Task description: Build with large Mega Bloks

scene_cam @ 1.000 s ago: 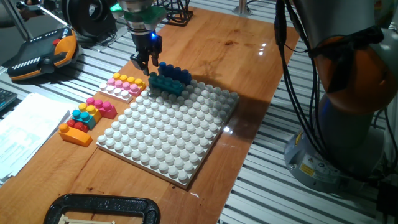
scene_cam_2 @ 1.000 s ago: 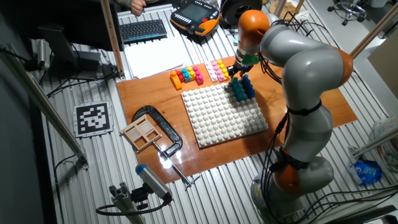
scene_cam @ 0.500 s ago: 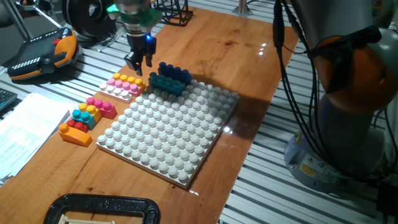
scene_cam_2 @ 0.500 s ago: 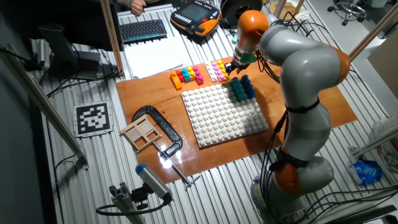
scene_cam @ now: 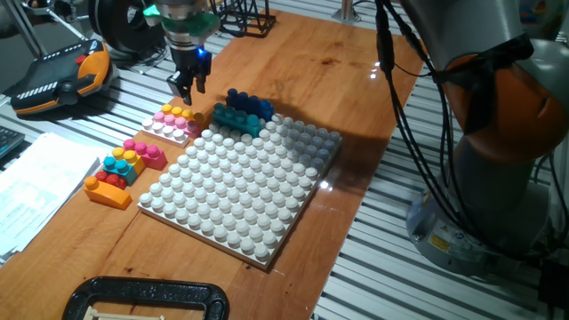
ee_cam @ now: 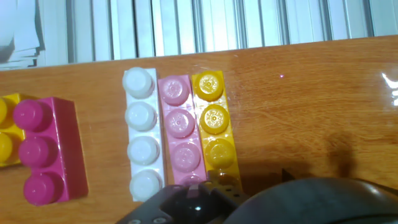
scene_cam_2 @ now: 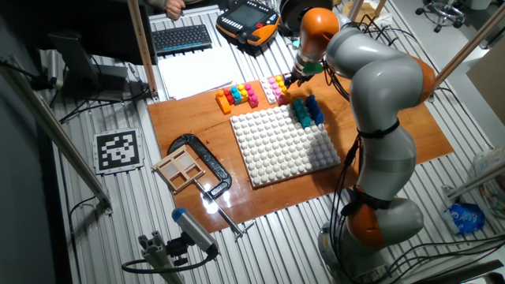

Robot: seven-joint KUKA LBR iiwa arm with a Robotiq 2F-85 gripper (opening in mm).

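The gripper (scene_cam: 186,87), fingers slightly parted and empty, hovers just above the yellow brick (ee_cam: 214,127) and pink brick (ee_cam: 181,132).

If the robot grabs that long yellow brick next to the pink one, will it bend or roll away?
Probably neither. The yellow brick looks like hard moulded plastic, so it should stay stiff. Its flat sides and long shape make rolling unlikely. It lies tight against the light pink brick, so a push might drag that neighbour along. Its glossy surface could be a little slippery.
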